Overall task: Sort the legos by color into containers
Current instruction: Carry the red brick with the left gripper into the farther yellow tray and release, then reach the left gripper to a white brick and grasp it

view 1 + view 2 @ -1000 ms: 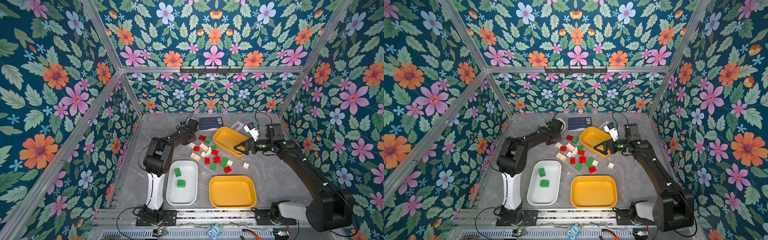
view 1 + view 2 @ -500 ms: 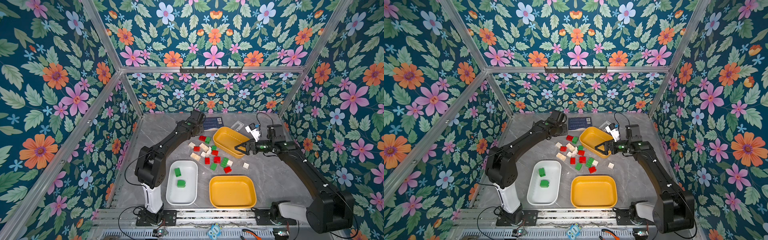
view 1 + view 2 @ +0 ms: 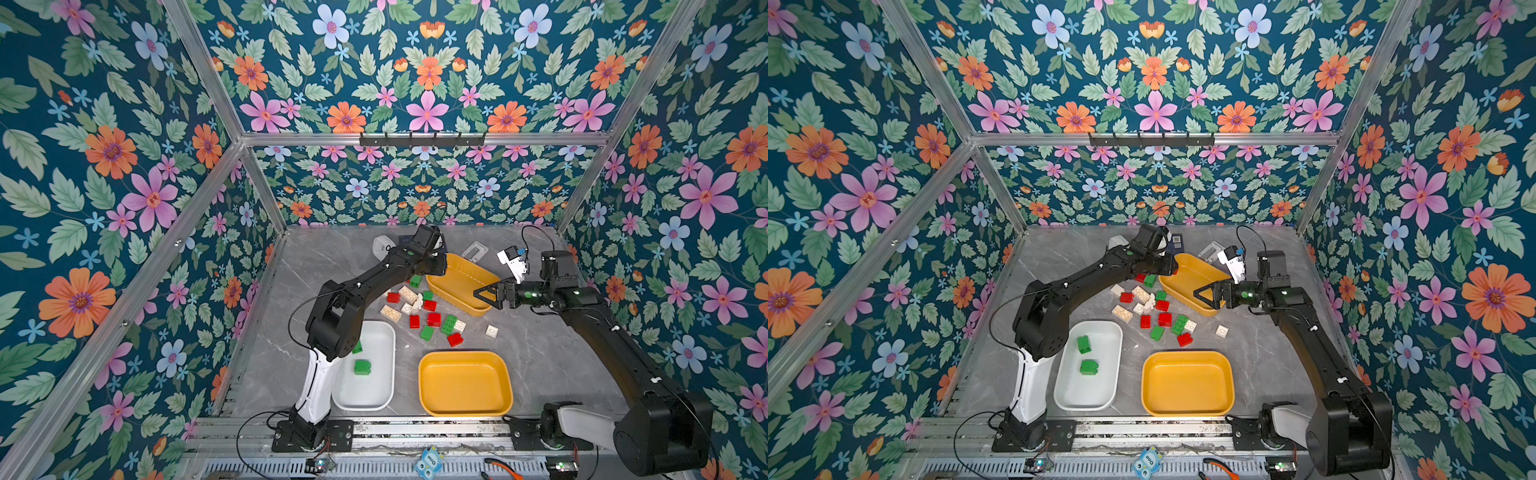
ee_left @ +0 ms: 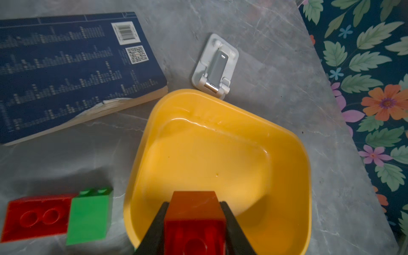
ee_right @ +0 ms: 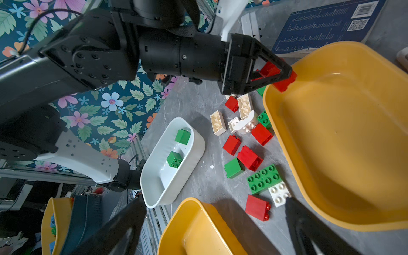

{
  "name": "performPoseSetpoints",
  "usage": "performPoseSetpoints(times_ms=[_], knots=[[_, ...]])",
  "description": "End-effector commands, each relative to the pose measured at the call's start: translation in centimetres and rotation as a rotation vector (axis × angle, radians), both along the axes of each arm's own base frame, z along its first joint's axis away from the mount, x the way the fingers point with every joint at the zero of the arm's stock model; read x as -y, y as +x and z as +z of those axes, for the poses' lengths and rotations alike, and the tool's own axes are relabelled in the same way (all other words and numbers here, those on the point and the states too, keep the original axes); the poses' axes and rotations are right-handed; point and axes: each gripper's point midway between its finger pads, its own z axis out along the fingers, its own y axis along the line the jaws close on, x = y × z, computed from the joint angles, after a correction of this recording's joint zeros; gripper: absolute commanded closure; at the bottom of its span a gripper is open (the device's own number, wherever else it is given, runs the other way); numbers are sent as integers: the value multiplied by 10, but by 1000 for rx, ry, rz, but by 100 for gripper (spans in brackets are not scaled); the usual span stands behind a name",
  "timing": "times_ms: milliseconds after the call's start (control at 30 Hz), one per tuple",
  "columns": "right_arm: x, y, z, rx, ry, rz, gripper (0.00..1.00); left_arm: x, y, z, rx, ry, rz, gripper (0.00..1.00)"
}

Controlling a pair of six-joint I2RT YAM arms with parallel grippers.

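Observation:
My left gripper point(image 4: 195, 203) is shut on a red lego point(image 4: 194, 220), holding it just over the rim of the back yellow container point(image 4: 304, 154). In the right wrist view that left gripper point(image 5: 284, 72) and the red lego point(image 5: 284, 85) sit at the tub's corner. My right gripper point(image 3: 482, 295) stands open and holds nothing, hovering over the same container point(image 3: 457, 286) at its near right end. Loose red, green and cream legos point(image 3: 432, 318) lie between the tubs. The white container point(image 3: 374, 386) holds two green legos point(image 3: 362, 367). The front yellow container point(image 3: 463, 384) holds nothing.
A dark blue book point(image 4: 66, 72) and a white folding stand point(image 4: 215, 66) lie behind the back yellow tub. A white rounded gadget point(image 3: 382, 245) sits at the back left. Floral walls close in three sides.
My left arm has swung right from the back left of the table to the back yellow tub's rim, carrying the red lego. The right arm has stayed put.

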Motion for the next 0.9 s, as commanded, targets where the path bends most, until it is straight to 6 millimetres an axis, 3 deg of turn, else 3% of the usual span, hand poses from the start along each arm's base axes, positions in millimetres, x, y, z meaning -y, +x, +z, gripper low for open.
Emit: performPoseSetpoints(times_ms=[0,133,200,333,467,600,733,867], knots=[[2,-1,0,3,-10,-8,1,7,10,-5,32,1,-18,60],[3,-2,-2,1,-22,-16,1,6,16,-15,33,32,-3,34],[4,-3,-2,2,-25,-16,1,4,17,-10,38,36,-5,29],[3,-3,-1,3,-23,-12,1,-9,12,10,64,77,-21,25],[2,-3,0,-2,-19,1,1,-51,2,22,68,265,-15,24],[0,-4,-1,-11,-8,14,1,-106,-6,30,1,375,139,25],[-2,-5,-2,-33,12,28,1,-140,-14,40,-36,347,317,28],[-5,-5,-2,-51,35,43,1,-155,-18,35,-109,278,530,27]])
